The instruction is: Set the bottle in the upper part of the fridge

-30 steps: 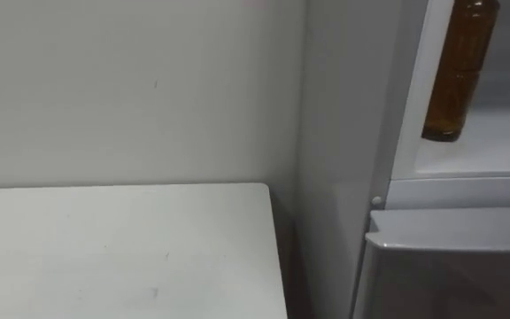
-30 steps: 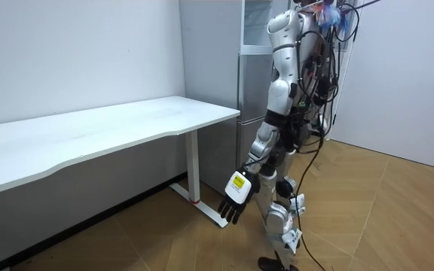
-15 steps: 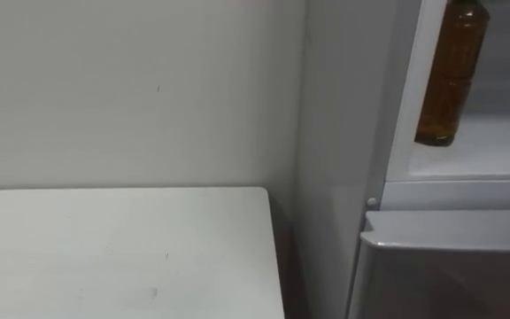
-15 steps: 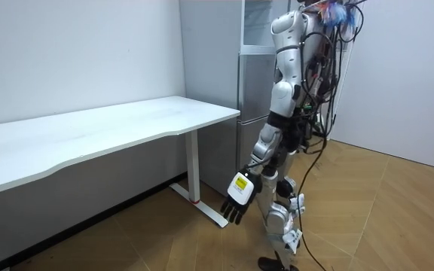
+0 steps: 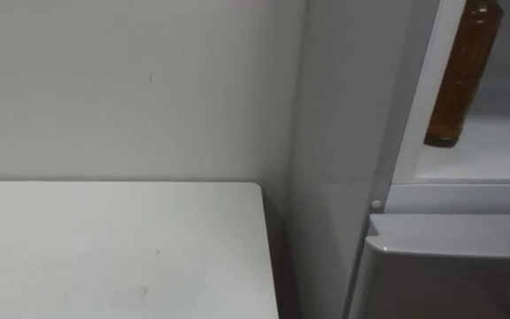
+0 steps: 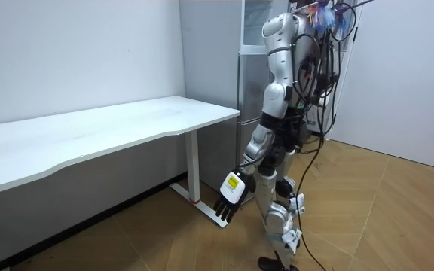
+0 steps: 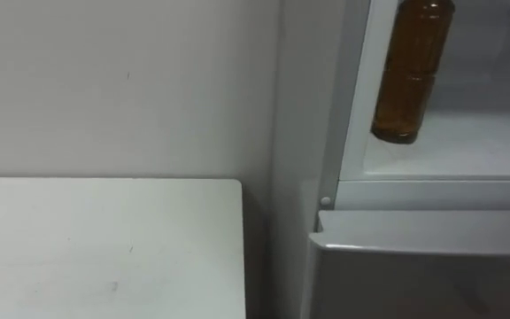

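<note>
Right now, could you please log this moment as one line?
bottle: upright in upper fridge | left hand: open, hanging at side | robot: standing at fridge, beside table

The left arm hangs down at its side, the left hand (image 6: 228, 202) slack, fingers loosely straight.

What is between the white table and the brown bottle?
The fridge's grey side wall and its white front edge stand between the table and the bottle. Both eye views show this.
</note>
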